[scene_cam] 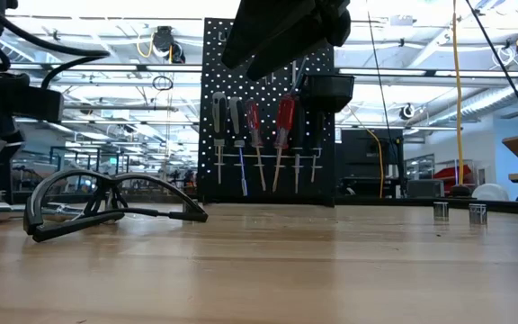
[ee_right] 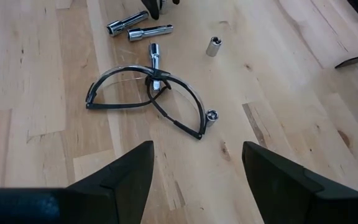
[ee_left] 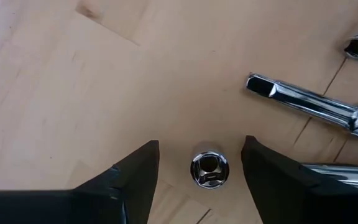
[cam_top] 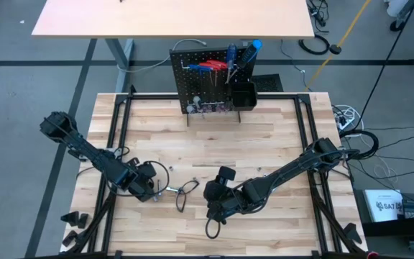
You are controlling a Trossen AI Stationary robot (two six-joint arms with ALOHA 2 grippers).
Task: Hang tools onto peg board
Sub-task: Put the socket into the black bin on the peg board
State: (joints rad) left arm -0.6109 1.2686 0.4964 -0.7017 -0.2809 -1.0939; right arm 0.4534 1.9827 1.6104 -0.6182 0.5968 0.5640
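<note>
1. At the top centre of the high view, the peg board (cam_top: 205, 85) stands upright at the far edge of the table (cam_top: 279, 137), with a small black bin (cam_top: 244, 96) fixed to its right side.
2. Hanging on it in the low view are red-handled screwdrivers (scene_cam: 284, 115), a blue-tipped tool (scene_cam: 239, 144) and a pale-handled one (scene_cam: 219, 112).
3. Lower left in the high view, the left gripper (cam_top: 152, 188) sits low over the table, its fingers spread wide.
4. Centre bottom of the left wrist view, a small silver socket (ee_left: 209, 168) stands on end between those 2 fingers, touching neither.
5. A chrome extension bar (ee_left: 309, 99) lies near it, toward the right edge of that frame.
6. Lower centre in the high view, the right gripper (cam_top: 214, 208) hovers with its fingers apart, holding nothing.
7. Upper middle of the right wrist view, safety glasses (ee_right: 148, 99) with black arms lie on the wood; 1 silver socket (ee_right: 211, 116) sits just beside an arm tip, another (ee_right: 214, 46) farther up the frame.
8. More chrome pieces (ee_right: 138, 28) lie at the top of that frame.
</note>
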